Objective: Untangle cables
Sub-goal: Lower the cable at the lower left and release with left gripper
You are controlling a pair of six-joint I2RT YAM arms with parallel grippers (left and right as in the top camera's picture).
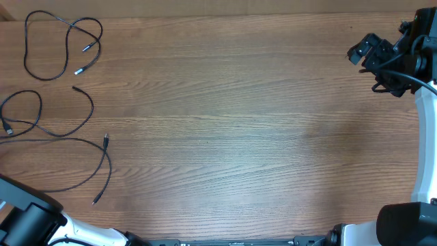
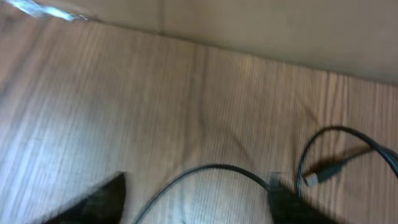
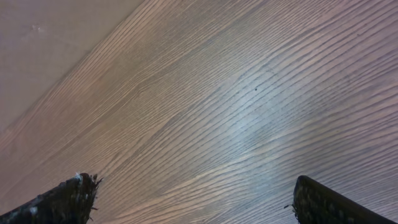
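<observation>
Under the left tool (image 2: 198,186), open and empty, cables (image 2: 217,166), right tool (image 3: 194,183) open, empty, well apart.

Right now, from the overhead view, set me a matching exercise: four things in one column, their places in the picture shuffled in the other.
Things:
1. cable with silver plugs
2. other cables
3. left arm
4. right arm

Places:
A. right edge
B. bottom left corner
C. top left corner
D. left side, mid-height

Pairs: 1-C, 2-D, 3-B, 4-A.
</observation>
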